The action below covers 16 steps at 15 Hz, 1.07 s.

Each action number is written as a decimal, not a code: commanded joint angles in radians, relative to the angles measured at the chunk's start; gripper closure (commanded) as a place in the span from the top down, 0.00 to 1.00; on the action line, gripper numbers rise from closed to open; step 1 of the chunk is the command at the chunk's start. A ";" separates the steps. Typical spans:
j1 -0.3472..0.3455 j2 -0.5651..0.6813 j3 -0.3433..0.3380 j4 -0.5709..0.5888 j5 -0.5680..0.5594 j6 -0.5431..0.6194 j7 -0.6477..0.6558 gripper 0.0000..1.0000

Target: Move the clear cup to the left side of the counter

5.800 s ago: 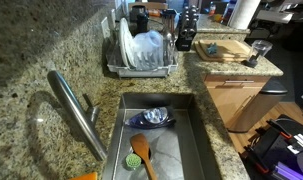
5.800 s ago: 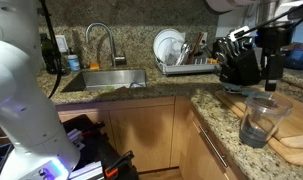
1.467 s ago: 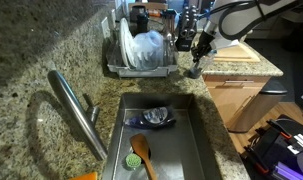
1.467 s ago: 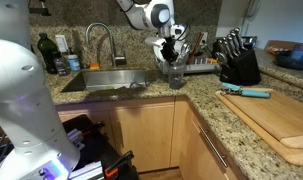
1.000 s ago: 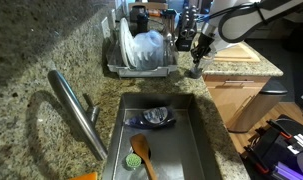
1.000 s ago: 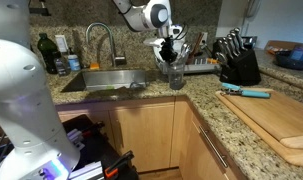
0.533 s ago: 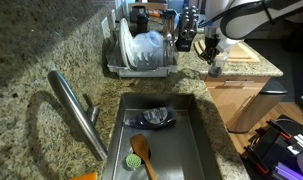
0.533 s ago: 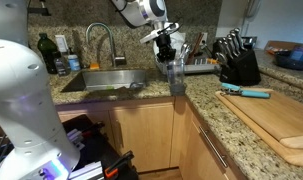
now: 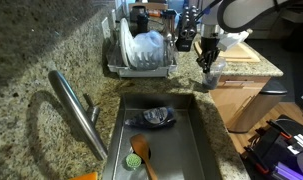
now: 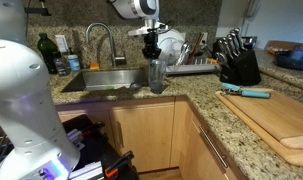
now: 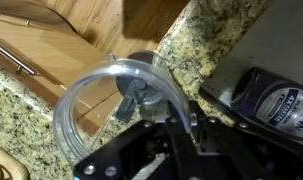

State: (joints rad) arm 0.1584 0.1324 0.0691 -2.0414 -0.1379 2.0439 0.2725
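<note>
Clear cup (image 10: 155,76) in claw (image 10: 153,60), now nearer sink (image 10: 101,78).

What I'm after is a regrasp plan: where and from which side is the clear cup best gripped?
Pinch the rim wall of the clear cup from straight above, one finger inside and one outside, as the gripper does now. It is upright, mouth open, and probably too wide to span.

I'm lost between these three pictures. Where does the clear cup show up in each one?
Exterior view: the clear cup is upper right, past the sink's far right corner.
Exterior view: the cup is at centre, just right of the sink.
Wrist view: its round rim sits left of centre, seen from above.
Shared landmark: the speckled counter, whose front edge runs by the cup.
</note>
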 commanded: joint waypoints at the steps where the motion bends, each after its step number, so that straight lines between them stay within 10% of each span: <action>1: -0.009 0.004 0.008 0.001 -0.002 -0.001 0.002 0.04; 6: -0.002 0.093 0.013 -0.017 0.028 0.300 0.016 0.04; 16: -0.002 0.058 0.005 -0.010 0.007 0.227 0.010 0.16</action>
State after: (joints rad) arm 0.1594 0.1907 0.0720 -2.0523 -0.1310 2.2732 0.2829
